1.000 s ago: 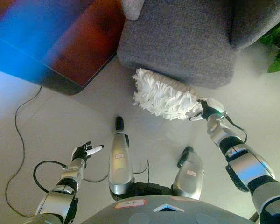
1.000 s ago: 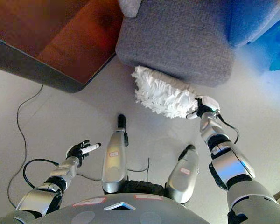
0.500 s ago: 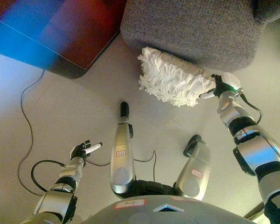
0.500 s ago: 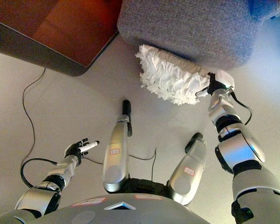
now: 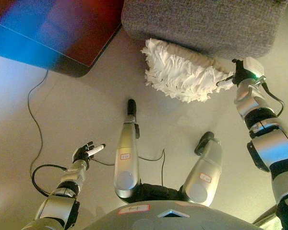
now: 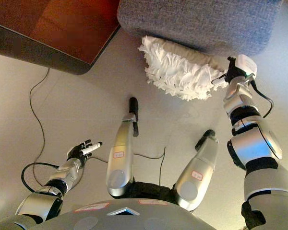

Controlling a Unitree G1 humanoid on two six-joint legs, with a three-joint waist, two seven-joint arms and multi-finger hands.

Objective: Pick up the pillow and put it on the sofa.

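A white shaggy pillow (image 5: pixel 182 72) rests on the floor just in front of the grey sofa (image 5: pixel 201 24), its far edge against the sofa's front. My right hand (image 5: pixel 237 76) is open at the pillow's right end, fingers spread by the fabric. My left hand (image 5: pixel 85 153) hovers low at the lower left over the floor, fingers relaxed and holding nothing.
A dark red-brown low table (image 6: pixel 53 28) fills the upper left, its rounded corner close to the sofa's left side. A thin black cord (image 5: pixel 36 105) runs across the pale floor on the left.
My right hand has shifted a little way without lifting the pillow. The camera has shifted, so sofa and table sit higher in view. The left hand has moved a little at the same height.
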